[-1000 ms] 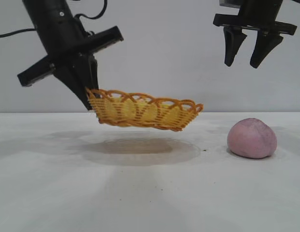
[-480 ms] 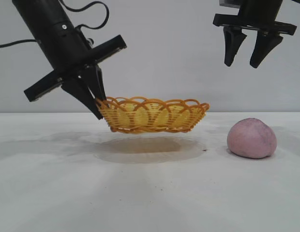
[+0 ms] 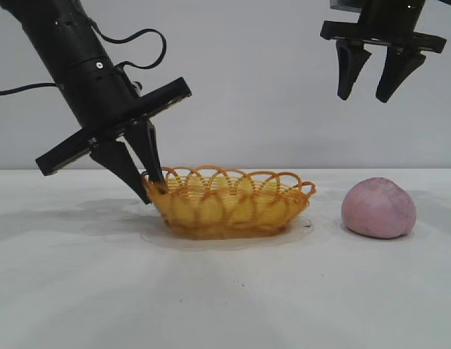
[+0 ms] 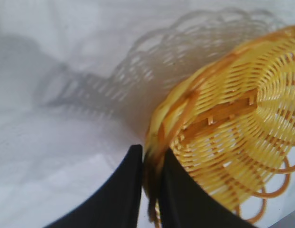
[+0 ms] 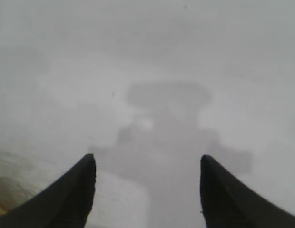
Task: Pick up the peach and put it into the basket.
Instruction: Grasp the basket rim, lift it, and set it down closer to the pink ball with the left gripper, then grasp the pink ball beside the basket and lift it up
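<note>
Basket (image 3: 229, 207) sat flat on the desk (image 3: 225, 291), roughly mid-desk and a bit toward the left edge, near the back edge where the desk met the wall (image 3: 247, 87). It was upright, scalloped orange rim up, yellow weave below, nothing visible inside it. Left gripper (image 3: 151, 190) came in steeply from the upper left, tips at the basket's left end. One finger sat outside the rim, the other inside. In the left wrist view the two black fingers (image 4: 123, 190) straddled the rim with no clear gap either side, the jaws closed on the wicker and pinching it. That same view showed the basket's (image 4: 233, 128) woven floor and its shadow thrown on the desk (image 4: 57, 156). Peach (image 3: 378, 208) lay on the desk to the right of the basket, toward the right edge, clear of the rim with bare desk between them, resting on its flat side, pointed top up. Right gripper (image 3: 377, 94) hung well above the desk, near the top of the exterior view, above the peach and slightly left of it, pointing down, fingers spread wide with nothing between them. Right wrist view showed its two finger tips (image 5: 71, 190) and the gripper's shadow on bare desk (image 5: 162, 57), with a bit of the basket and its shadow at the lower left corner.
</note>
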{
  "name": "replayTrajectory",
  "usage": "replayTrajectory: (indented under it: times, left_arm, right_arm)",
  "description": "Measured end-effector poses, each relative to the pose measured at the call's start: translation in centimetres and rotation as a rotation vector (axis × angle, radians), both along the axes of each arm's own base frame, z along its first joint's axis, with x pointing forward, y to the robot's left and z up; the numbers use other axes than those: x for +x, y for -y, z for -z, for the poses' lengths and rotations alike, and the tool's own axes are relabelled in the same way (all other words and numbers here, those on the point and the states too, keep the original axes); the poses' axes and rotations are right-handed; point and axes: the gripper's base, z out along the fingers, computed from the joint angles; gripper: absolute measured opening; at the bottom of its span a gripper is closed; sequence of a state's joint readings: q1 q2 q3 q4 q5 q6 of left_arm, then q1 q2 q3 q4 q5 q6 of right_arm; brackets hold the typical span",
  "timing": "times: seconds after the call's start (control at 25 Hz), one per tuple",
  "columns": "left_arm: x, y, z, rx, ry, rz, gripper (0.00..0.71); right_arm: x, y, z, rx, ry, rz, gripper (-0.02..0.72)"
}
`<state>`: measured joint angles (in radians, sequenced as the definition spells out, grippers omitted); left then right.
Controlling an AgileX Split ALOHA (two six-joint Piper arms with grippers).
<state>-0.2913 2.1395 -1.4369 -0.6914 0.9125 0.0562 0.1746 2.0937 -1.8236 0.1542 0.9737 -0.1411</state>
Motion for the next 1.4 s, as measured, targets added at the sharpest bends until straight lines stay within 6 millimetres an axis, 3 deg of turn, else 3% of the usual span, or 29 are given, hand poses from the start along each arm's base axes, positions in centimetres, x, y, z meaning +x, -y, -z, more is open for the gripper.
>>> replayTrajectory:
  times: [0.16,0.28,0.6,1.0,1.2,1.4]
  left_arm:
    - [0.0,0.0,0.0,0.000,-0.002,-0.001,0.405]
    - [-0.2,0.0,0.0,-0.004,-0.024,0.013,0.507]
    - [-0.1,-0.7,-2.1,0.117,-0.058,0.219,0.519]
    - [3.1,-2.6,-8.4,0.401,0.219,0.328,0.519]
    - [3.7,-5.0,-8.8,0.634,0.254,0.375,0.519]
    - [4.3,-8.8,-9.7,0.668,0.249,0.294,0.519]
  right_arm:
    - [0.0,0.0,0.0,0.000,0.000,0.000,0.412]
    - [0.0,0.0,0.0,0.000,0.000,0.000,0.412]
    - [0.0,0.0,0.0,0.000,0.000,0.000,0.412]
    - [0.0,0.0,0.0,0.000,0.000,0.000,0.412]
    - [0.0,0.0,0.0,-0.001,-0.006,-0.001,0.412]
    - [-0.1,0.0,0.1,-0.002,-0.014,-0.002,0.412]
